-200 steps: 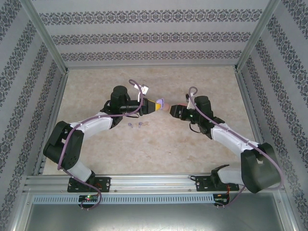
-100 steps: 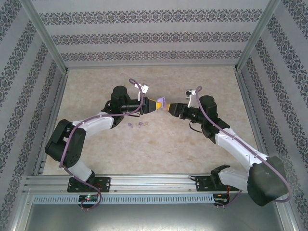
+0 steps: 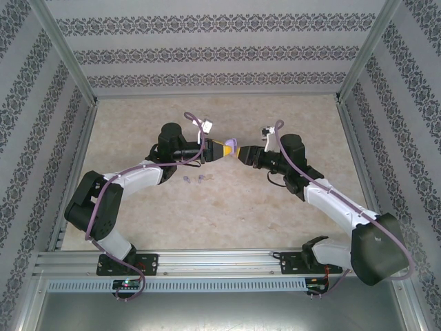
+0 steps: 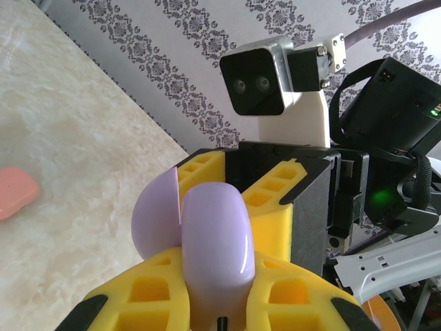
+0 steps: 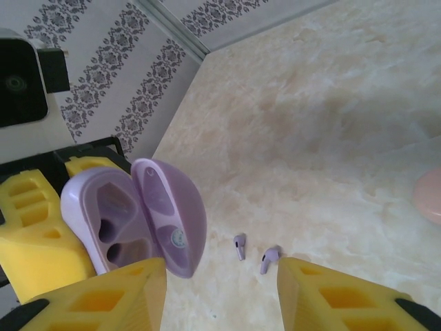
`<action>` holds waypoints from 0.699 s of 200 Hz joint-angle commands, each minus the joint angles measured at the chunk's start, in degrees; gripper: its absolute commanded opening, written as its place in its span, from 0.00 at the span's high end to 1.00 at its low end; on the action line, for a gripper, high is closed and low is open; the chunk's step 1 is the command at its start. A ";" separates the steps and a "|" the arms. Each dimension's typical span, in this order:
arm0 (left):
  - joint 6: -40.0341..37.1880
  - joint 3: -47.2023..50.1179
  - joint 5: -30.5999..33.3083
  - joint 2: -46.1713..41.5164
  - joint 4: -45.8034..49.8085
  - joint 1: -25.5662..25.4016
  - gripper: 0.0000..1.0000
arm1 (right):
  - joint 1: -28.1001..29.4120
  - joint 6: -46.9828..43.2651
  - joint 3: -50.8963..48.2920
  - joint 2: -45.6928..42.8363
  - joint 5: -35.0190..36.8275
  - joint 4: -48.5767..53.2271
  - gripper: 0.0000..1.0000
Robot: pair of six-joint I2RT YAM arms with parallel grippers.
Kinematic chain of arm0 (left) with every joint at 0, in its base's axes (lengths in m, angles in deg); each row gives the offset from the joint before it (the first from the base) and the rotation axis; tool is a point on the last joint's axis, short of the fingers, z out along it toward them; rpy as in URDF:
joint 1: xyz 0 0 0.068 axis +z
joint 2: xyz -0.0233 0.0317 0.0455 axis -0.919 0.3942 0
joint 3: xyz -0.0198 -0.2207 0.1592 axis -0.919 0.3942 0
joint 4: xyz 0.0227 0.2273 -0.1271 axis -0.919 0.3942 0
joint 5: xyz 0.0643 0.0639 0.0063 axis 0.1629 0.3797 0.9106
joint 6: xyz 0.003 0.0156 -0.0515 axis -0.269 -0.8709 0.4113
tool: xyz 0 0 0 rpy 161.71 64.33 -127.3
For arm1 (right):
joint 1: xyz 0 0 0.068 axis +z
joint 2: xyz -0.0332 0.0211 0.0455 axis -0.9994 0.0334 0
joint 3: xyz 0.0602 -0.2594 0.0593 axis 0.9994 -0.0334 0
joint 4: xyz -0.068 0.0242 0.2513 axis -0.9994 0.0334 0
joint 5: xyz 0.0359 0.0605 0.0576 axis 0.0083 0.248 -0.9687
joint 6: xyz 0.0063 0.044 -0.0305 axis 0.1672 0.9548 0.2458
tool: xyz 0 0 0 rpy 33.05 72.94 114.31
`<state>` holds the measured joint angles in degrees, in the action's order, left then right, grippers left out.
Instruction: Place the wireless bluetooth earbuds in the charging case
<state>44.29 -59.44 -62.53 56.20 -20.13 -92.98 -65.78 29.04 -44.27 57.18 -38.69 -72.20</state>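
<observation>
The left gripper [image 4: 217, 279] has its yellow fingers [image 4: 148, 296] pinching the purple charging case [image 4: 210, 241] from both sides, and the case stands up out of the grip with its lid swung open. In the right wrist view that case [image 5: 134, 214] shows its inside: two dark wells, both empty, with the lid hinged off to the right.

Now the right gripper [image 5: 220, 265]. Its own yellow fingers [image 5: 103, 300] are spread wide with bare table showing between them, and they grip nothing. In the top view the two grippers meet nose to nose over the middle of the table [image 3: 227, 221], the left gripper [image 3: 224, 149] holding the case [image 3: 233, 145] out and the right gripper [image 3: 246, 154] just beside it. Whether its fingertips touch the case, I cannot tell.

Down on the table lie two purple earbuds [image 5: 239, 245], close together, stems down in the right wrist view, well apart from the case. From above they [image 3: 193, 179] sit just nearer than the left arm's wrist. A pink case [image 4: 14, 193] rests flat on the marbled surface, off to the side. Patterned walls [image 3: 220, 52] close in the workspace.
</observation>
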 commanded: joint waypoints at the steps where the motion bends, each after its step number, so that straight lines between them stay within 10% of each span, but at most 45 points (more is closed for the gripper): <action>1: 0.63 -1.00 -1.70 0.24 -3.32 -0.40 1.00 | 0.79 0.53 2.47 0.97 0.16 -2.55 0.54; 140: 0.42 -1.39 -3.10 -0.29 -2.26 -0.70 1.00 | 0.68 0.81 4.30 5.62 1.40 -2.71 0.66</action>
<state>44.32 -59.44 -62.53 56.20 -20.09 -93.02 -65.06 29.85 -42.19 61.27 -38.60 -73.47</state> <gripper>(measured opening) 0.155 0.342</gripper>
